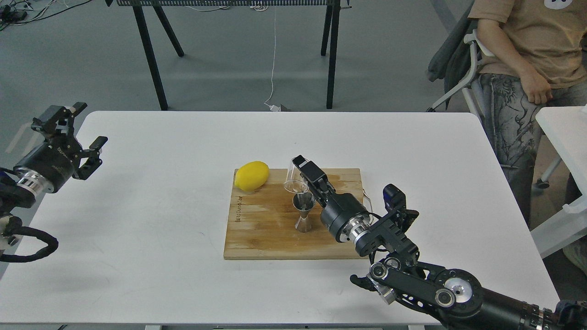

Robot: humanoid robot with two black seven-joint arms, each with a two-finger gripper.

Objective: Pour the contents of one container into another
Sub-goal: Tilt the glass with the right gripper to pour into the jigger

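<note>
The clear glass cup (294, 177) is held tipped over, mouth down, just above and behind the steel jigger (303, 214). My right gripper (303, 174) is shut on the glass cup, reaching in from the lower right. The hourglass-shaped jigger stands upright near the middle of the wooden cutting board (266, 229). Far off at the table's left edge, my left gripper (87, 137) hangs open with nothing in it.
A yellow lemon (251, 175) lies on the board's back left corner. The board rests on a white table (160, 206). A seated person (527, 55) is at the back right, and a second white table (564, 133) is at the right edge.
</note>
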